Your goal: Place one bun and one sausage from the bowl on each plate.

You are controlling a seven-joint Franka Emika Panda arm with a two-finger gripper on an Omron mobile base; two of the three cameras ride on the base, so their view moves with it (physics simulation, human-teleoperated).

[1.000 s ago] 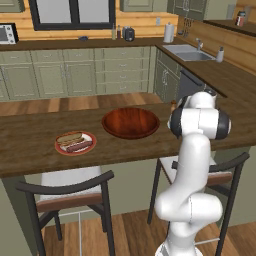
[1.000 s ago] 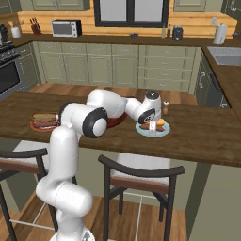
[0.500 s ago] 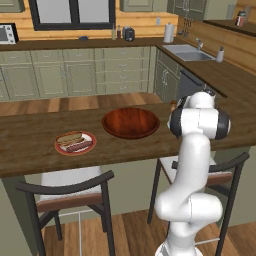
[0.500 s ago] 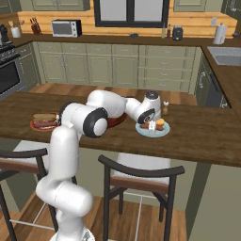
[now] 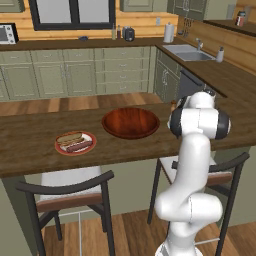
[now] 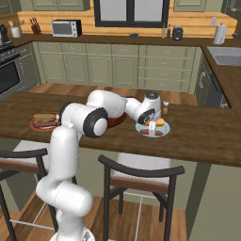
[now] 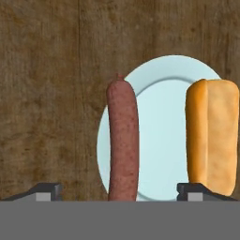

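Gripper (image 7: pixel 119 191) hangs over the teal plate (image 7: pixel 164 136), fingers spread wide, one tip (image 7: pixel 44 191) left of the sausage (image 7: pixel 123 140), the other (image 7: pixel 199 190) at the near end of the orange bun (image 7: pixel 212 136); nothing is pinched between them. Sausage lies flat on the plate's left part, its ends reaching to or past the rim; bun lies alongside it on the right, the two parallel and apart. That pairing reads as a finished serving, laid side by side so each piece sits clear of the other. Right base view: gripper (image 6: pixel 151 128) low above the same plate (image 6: pixel 143 132) on the counter (image 6: pixel 207 136). Left base view: bowl (image 5: pixel 131 122) looks empty, and the red-rimmed plate (image 5: pixel 59 148) carries a tan bun (image 5: pixel 69 138) and a second sausage (image 5: pixel 80 146). Judged from this, both plates are served and little is left but to lift the arm away
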